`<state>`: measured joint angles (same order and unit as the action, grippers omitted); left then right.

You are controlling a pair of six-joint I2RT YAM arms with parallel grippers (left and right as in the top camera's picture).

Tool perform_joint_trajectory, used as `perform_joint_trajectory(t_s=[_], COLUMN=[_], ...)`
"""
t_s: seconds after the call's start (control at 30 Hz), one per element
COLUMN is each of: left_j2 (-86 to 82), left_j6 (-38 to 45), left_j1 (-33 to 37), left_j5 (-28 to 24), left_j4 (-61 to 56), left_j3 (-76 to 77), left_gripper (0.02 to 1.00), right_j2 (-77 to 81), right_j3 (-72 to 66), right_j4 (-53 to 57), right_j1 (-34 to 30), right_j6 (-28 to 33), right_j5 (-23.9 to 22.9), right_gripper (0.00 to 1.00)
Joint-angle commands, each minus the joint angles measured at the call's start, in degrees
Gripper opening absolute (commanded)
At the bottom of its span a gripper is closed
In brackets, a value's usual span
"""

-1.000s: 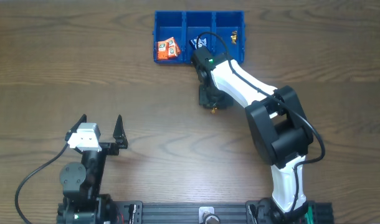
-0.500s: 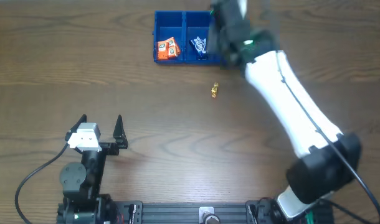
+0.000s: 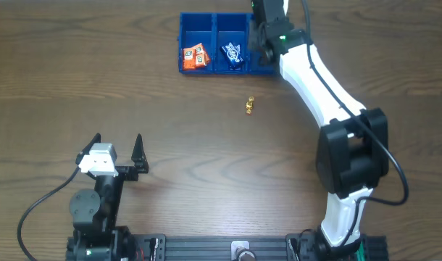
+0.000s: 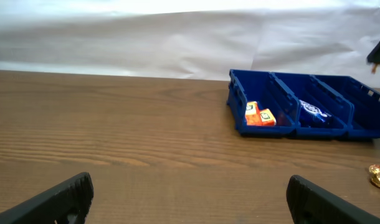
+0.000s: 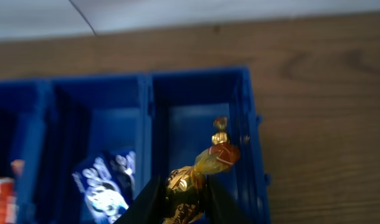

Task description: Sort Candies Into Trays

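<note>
While the gold candy (image 5: 218,155) sits pinched in your right pincer (image 5: 182,202) above the tray's (image 5: 249,118) end compartment, a release near the wall could bounce it onto the table (image 3: 134,87), by the second candy (image 3: 249,105). Your left pincer (image 3: 118,148) stands wide, well apart.

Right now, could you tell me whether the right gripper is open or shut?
Shut: the right gripper pinches a gold candy above the blue tray.

Wood table (image 3: 98,80) runs open from the left gripper (image 3: 118,138) to the tray (image 3: 182,36); one loose candy (image 3: 250,105) lies near it.
</note>
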<state>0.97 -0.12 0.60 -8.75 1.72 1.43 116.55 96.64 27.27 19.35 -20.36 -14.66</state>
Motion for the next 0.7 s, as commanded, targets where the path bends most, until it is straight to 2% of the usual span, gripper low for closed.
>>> perform_joint_trajectory(t_s=[0.03,0.2,0.3,0.33,0.37,0.4,0.47,0.57,0.7], left_j2=[-0.2,-0.2,-0.2,-0.2,-0.2,-0.2,-0.2,-0.2,-0.2], left_j6=[0.3,0.3,0.3,0.3,0.3,0.3,0.3,0.3,0.3], left_j1=[0.1,0.1,0.1,0.1,0.1,0.1,0.1,0.1,0.1], left_j5=[-1.4,-1.4,-1.4,-1.4,-1.4,-1.4,-1.4,-1.3,-1.4], left_j4=[1.9,1.9,1.9,1.9,1.9,1.9,1.9,1.9,1.9], left_j3=[-1.1,-1.1,-1.1,-1.1,-1.1,-1.1,-1.1,-1.1,-1.1], left_gripper=[0.998,0.998,0.998,0.998,0.998,0.998,0.998,0.996,0.998], right_j2=[1.0,1.5,1.5,1.5,1.5,1.5,1.4,1.4,1.4], right_j3=[0.0,0.0,0.0,0.0,0.0,0.0,0.1,1.9,8.1], right_j4=[-0.5,-0.5,-0.5,-0.5,-0.5,-0.6,-0.6,0.4,7.1], right_j1=[-0.4,-0.4,-0.3,-0.3,-0.3,-0.3,-0.2,-0.1,0.4], right_j6=[1.4,1.4,1.5,1.6,1.8,2.5,2.9,4.2,4.1], right_j5=[-0.8,-1.2,-1.2,-1.2,-1.2,-1.2,-1.2,-1.2,-0.6], right_gripper=[0.139,0.15,0.205,0.297,0.439,0.638,0.805,0.919,0.939])
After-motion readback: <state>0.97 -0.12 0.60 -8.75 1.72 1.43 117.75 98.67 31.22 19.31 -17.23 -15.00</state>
